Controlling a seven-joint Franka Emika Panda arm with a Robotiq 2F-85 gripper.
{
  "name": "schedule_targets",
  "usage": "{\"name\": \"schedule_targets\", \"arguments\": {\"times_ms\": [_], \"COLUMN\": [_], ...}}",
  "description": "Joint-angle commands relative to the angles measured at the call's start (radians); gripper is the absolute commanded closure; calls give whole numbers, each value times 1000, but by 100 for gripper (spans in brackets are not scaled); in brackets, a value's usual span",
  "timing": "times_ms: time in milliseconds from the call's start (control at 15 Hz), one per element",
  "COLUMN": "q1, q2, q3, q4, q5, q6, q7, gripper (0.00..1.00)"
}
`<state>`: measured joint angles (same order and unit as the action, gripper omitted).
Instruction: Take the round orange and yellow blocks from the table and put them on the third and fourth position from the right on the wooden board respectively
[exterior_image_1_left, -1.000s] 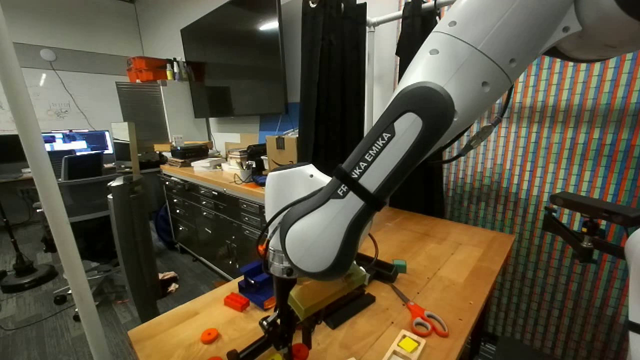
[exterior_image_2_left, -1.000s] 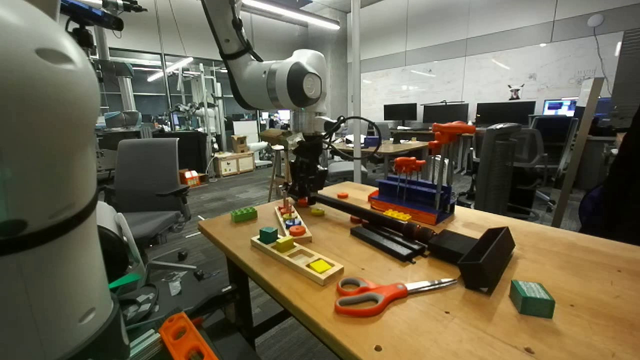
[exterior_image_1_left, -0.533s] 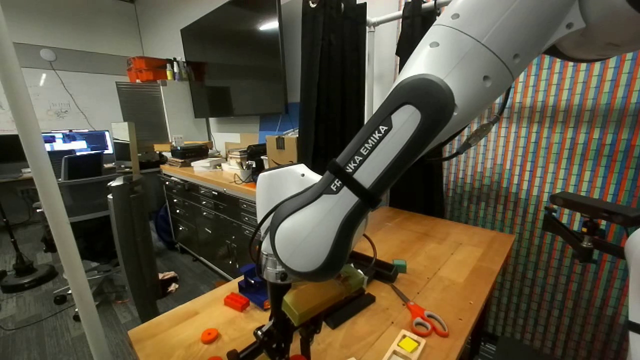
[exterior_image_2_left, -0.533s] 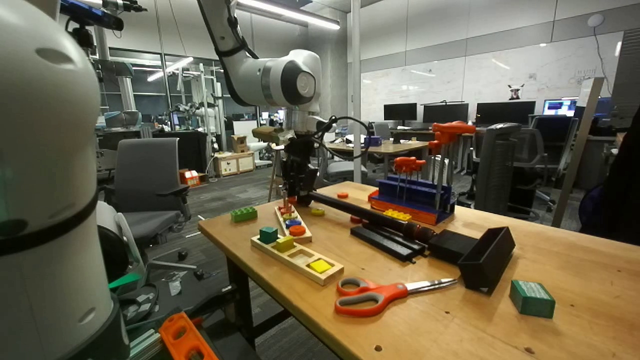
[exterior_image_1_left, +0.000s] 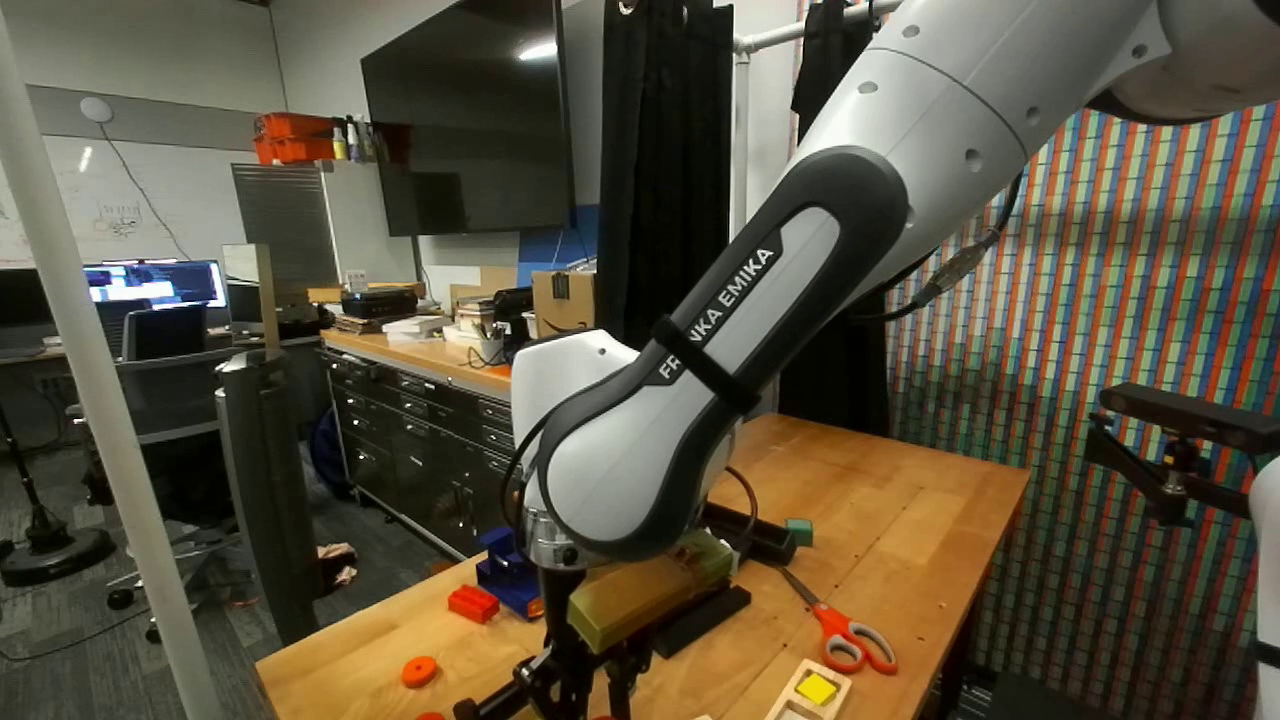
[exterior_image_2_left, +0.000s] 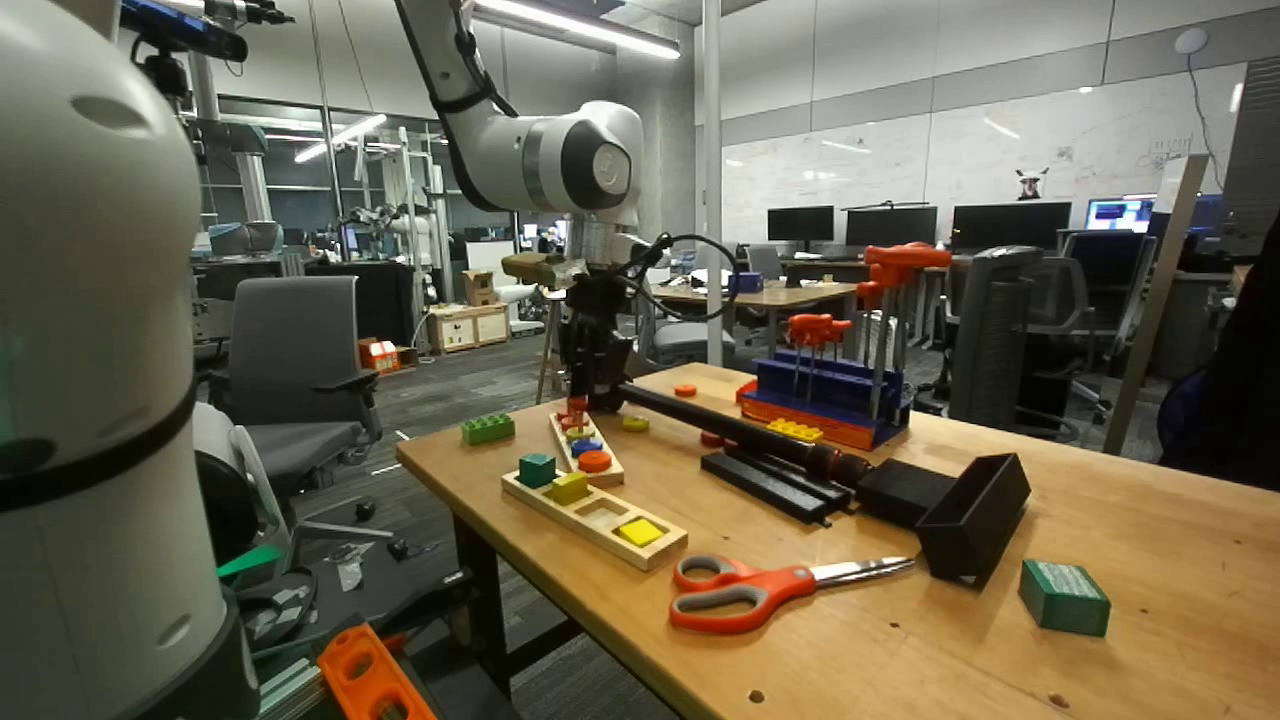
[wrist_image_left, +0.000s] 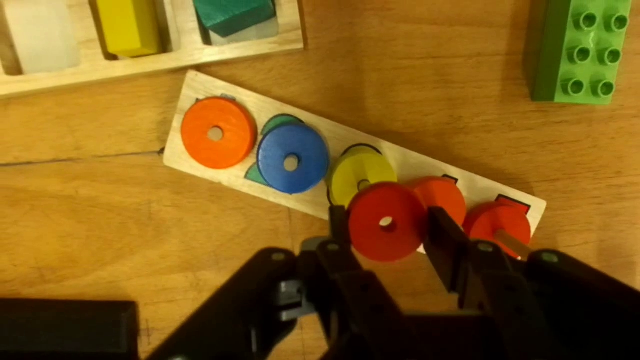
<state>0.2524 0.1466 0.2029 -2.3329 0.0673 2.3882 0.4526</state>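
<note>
The wooden board is a narrow light peg board in the wrist view. It bears an orange, a blue, a yellow, an orange-red and a red round block, left to right. It also shows in an exterior view. My gripper is shut on a red round block, held above the board and partly covering its yellow block. It also shows in an exterior view. On the table lie an orange round block and a yellow round block.
A tray with square blocks stands by the peg board. A green brick, a long dark rod, black parts, scissors and a blue tool stand lie around. Another red round block is beside the rod.
My gripper has moved a little further over the peg board, to the left in one exterior view, with the red round block in it. It has moved little in the last half second.
</note>
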Motion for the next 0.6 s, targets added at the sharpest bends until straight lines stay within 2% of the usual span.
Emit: {"name": "schedule_targets", "arguments": {"times_ms": [0,533], "q1": [1,-6], "q2": [-15,3], "q3": [3,1], "q4": [14,18], "q5": [29,53], "q6": [-41,-58], "q7": [-9,-31], "gripper": [76,76]}}
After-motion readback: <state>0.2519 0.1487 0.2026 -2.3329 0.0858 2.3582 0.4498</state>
